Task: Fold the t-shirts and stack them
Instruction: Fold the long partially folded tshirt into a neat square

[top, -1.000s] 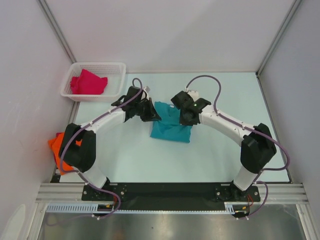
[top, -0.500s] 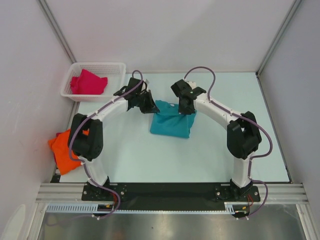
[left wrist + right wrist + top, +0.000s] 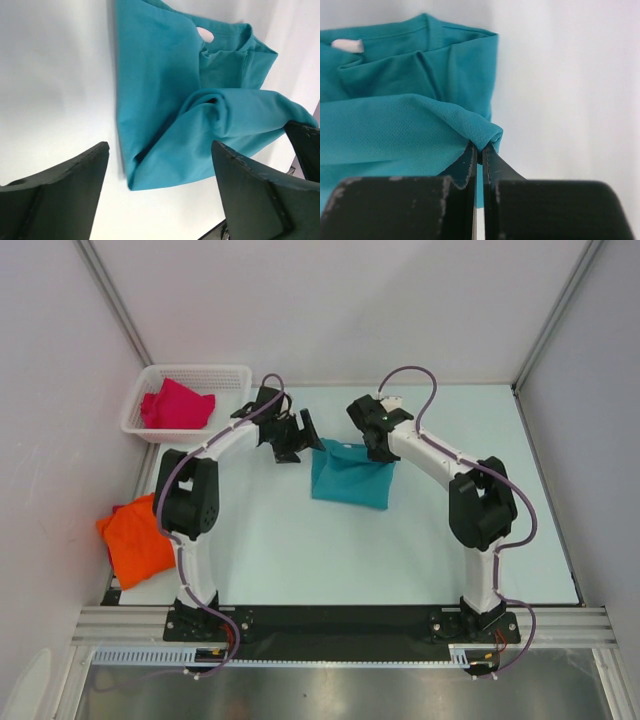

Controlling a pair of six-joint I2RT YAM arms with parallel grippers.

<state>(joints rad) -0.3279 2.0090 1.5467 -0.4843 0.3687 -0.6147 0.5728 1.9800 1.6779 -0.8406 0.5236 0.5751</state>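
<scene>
The table top point(image 3: 300, 550) is a pale mint sheet boxed in by plain white walls, with metal frame posts running up the far corners. The left claw point(image 3: 305, 435) stands spread wide with nothing between its fingers point(image 3: 65, 175); the teal-blue t-shirt point(image 3: 350, 478) lies just beyond its tips and a little to its right, apart from it. The right claw point(image 3: 378, 448) is clenched tight on a raised fold at the shirt's far right corner, and the cloth sags away from the pinch towards the near side of the table. The right wrist camera shows that grip closely, the two jaws pressed together on a thin ridge of teal mesh point(image 3: 395, 130), with a small white label point(image 3: 347, 45) at the collar beyond. The left wrist camera shows instead the rumpled, doubled-over body of the shirt point(image 3: 160, 75) lying flat. Only the overhead view takes in the rest: a white basket point(image 3: 135, 425) well to the left of the left claw holding the magenta-red t-shirt point(image 3: 178, 405), and the orange t-shirt point(image 3: 140, 540) lying to the near left of that claw, beside the arm's elbow at the table's left edge.
</scene>
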